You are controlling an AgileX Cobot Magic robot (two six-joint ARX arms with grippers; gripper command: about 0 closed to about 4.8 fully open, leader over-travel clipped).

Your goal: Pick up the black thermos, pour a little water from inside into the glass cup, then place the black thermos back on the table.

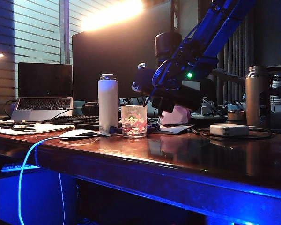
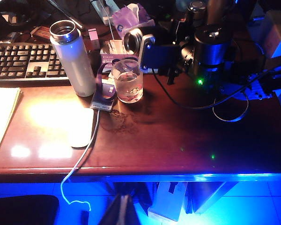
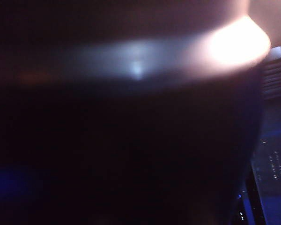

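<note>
The black thermos [image 1: 167,44] is off the table [image 1: 178,150], up and to the right of the glass cup [image 1: 133,121]. It is tilted over, and the blue arm hides its lower part. My right gripper [image 1: 174,91] is shut around its body. In the right wrist view the dark thermos [image 3: 131,154] fills the picture and hides the fingers. From the left wrist the thermos [image 2: 210,51] shows to the right of the cup [image 2: 128,82], which seems to hold some clear water. My left gripper [image 2: 123,211] hangs before the table's front edge [image 2: 168,178] with its fingers together.
A white bottle [image 1: 108,102] stands just left of the cup. A white mouse [image 1: 77,134], a keyboard [image 2: 23,63] and a laptop [image 1: 43,91] lie further left. A bronze flask [image 1: 256,96] and a small white box [image 1: 228,129] are at the right. A monitor [image 1: 117,61] stands behind.
</note>
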